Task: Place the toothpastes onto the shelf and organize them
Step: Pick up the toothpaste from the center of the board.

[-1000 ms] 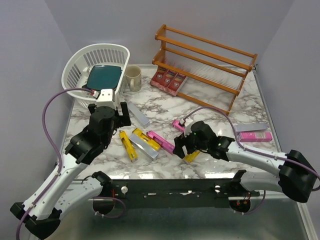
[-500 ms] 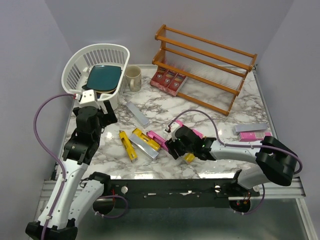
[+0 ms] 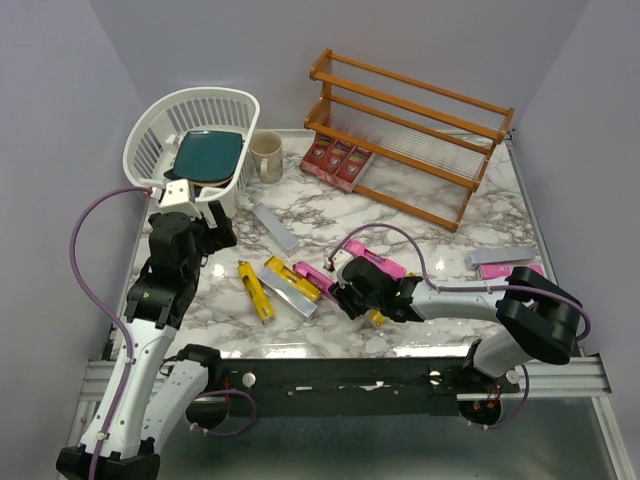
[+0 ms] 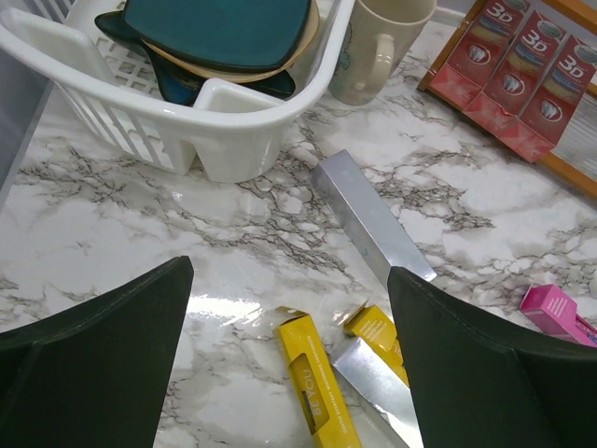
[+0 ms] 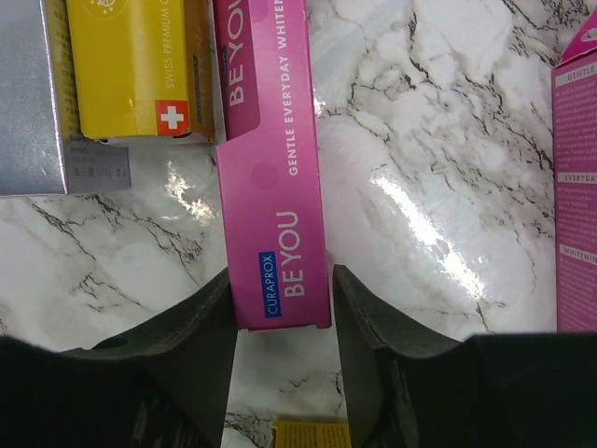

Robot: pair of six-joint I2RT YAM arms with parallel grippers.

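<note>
- The marble-patterned table [image 3: 420, 205] carries everything.
- Far left: a white plastic basket [image 3: 215, 95], with a beige mug [image 3: 267, 157] just beside it on the right.
- Far right: the wooden shelf [image 3: 413, 88], with three red cartons [image 3: 338, 162] side by side at the left end of its lowest tier.
- Centre left: a lone silver carton [image 3: 275, 227] lies at an angle.
- Near centre, from left to right: a yellow carton [image 3: 256, 291], a second silver carton [image 3: 290, 298] touching a second yellow carton [image 3: 293, 279], the pink Curaprox carton [image 3: 316, 279], and another pink carton [image 3: 385, 265].
- Right edge: a grey carton [image 3: 500, 256] and a magenta carton [image 3: 510, 272] lie side by side.
</note>
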